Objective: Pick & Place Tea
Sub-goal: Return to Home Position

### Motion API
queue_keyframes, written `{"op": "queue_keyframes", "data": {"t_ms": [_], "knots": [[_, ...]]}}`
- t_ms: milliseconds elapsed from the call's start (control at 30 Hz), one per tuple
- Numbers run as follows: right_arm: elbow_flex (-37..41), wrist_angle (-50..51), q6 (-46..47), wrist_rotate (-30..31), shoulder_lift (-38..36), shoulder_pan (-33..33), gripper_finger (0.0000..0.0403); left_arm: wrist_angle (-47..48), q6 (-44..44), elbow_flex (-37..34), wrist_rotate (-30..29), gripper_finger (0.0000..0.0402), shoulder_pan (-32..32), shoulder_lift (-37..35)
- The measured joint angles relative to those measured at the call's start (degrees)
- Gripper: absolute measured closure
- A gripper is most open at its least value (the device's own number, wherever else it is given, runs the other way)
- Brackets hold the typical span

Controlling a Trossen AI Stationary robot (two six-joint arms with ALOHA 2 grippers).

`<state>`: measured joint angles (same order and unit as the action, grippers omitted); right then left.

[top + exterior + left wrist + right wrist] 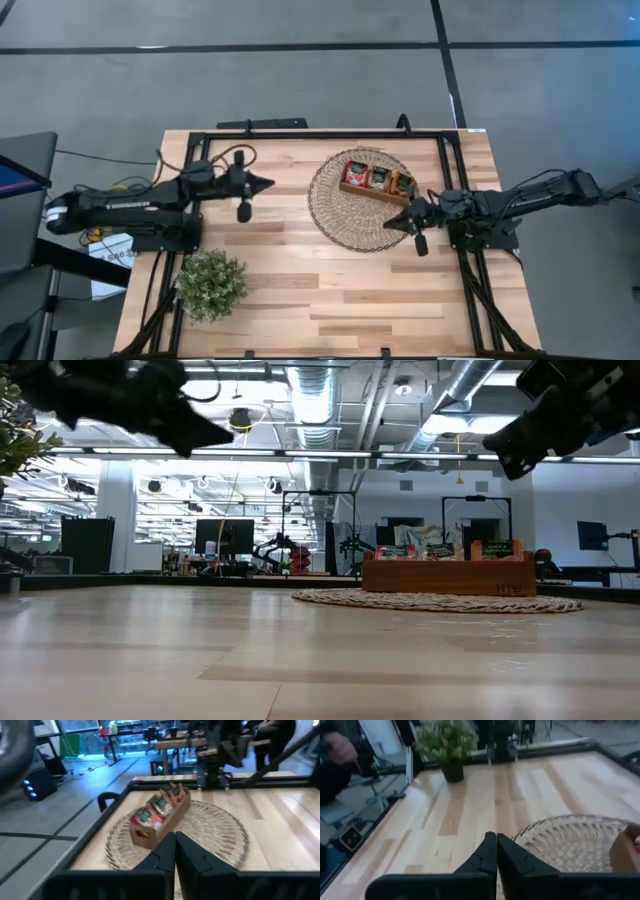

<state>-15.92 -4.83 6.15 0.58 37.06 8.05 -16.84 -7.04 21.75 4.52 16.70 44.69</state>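
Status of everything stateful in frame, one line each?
left gripper: shut, empty, raised off table
right gripper: shut, empty, raised over woven mat edge
tea sachets: upright in wooden tray compartments
wooden tray: resting on woven mat
potted plant: upright on table

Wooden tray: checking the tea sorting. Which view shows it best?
High view: looks straight down into the wooden tray, all three compartments showing. Low shows its side wall; left wrist, one end; right wrist, a corner.

Left end effector (266,184) and right end effector (390,222) hover raised, both closed.
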Motion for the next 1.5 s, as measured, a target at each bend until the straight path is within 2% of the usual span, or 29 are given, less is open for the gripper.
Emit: {"op": "queue_keyframes", "data": {"t_ms": [233,433,500,633,767,867,933,1033,1100,1367,1500], "knots": [[5.4,-5.9,-2.0,-2.1,-9.1,-3.2,0.0402,-3.7,5.4,-12.6,0.3,0.0401,0.2,-14.4],[12.3,-8.8,-1.2,-3.3,-19.6,-4.5,0.0403,-3.2,8.7,-17.2,-0.5,0.0401,0.2,-25.9],[15.0,-10.6,-1.4,-3.7,-23.4,-4.7,0.0403,-0.5,8.9,-17.8,-0.1,0.0401,0.2,-28.9],[15.4,-5.7,-1.9,-4.3,-30.3,-6.5,0.0403,8.3,7.8,-18.0,2.1,0.0401,0.2,-34.9],[15.4,-2.7,-3.2,-9.9,-37.1,-9.1,0.0403,14.8,8.2,-18.0,0.5,0.0401,0.2,-40.7],[15.4,0.2,-2.8,-12.7,-36.9,-9.8,0.0403,20.8,9.4,-18.0,0.5,0.0401,0.2,-44.7],[15.4,2.1,-2.8,-12.5,-36.5,-9.7,0.0403,21.8,10.7,-18.4,1.1,0.0401,0.2,-44.7],[15.4,2.2,-3.0,-11.4,-36.6,-9.2,0.0403,14.6,12.7,-21.5,3.1,0.0401,0.1,-42.9],[15.5,1.9,-3.4,-11.2,-37.0,-9.2,0.0403,14.4,12.7,-21.3,3.5,0.0401,0.1,-41.5],[15.5,1.2,-3.9,-10.6,-36.9,-9.3,0.0403,10.2,10.7,-21.5,2.5,0.0401,-2.0,-41.8],[15.5,1.0,-6.4,-7.2,-36.9,-9.3,0.0403,11.4,10.3,-21.5,0.9,0.0401,-2.1,-41.7]]}}
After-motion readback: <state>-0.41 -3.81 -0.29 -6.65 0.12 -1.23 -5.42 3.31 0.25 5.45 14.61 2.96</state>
